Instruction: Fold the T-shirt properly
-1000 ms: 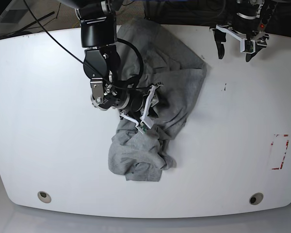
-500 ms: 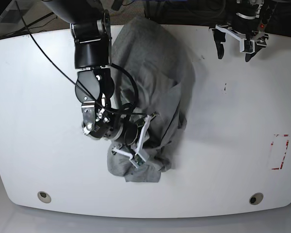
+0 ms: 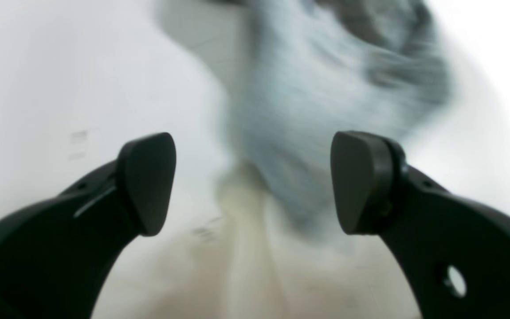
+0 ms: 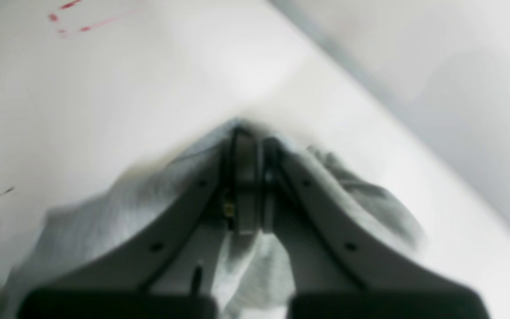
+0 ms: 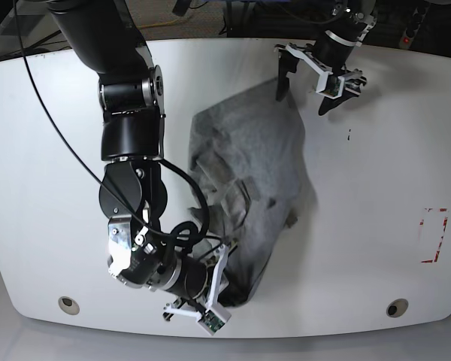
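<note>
— Gripping anything, down at the near edge?

— Yes. The right gripper (image 5: 214, 289) is sitting low over the white table (image 5: 45, 188), close to its front rim, and in the right wrist view its jaws are pressing together on a fold of the T-shirt (image 5: 259, 173), with grey cloth bunching out on both sides of the pinched fingers (image 4: 241, 177).

— And the shirt itself, where is it lying?

— It is stretching across the middle of the table in one long crumpled band, running from that clamped end near the front rim up toward the far side. The cloth is lying wrinkled and doubled over on itself, with a dark fold showing around its middle. I cannot make out any lettering from here.

— What is the other arm doing?

— The left gripper (image 5: 319, 79) is hovering at the far end of the shirt, just beside its upper edge. Its two black fingers (image 3: 148, 181) are standing wide apart with nothing between them, and the left wrist view is showing blurred grey cloth beyond the gap.

— Anything else on the table?

— A red rectangular marking (image 5: 434, 235) is showing well off to one side, apart from the shirt.
</note>
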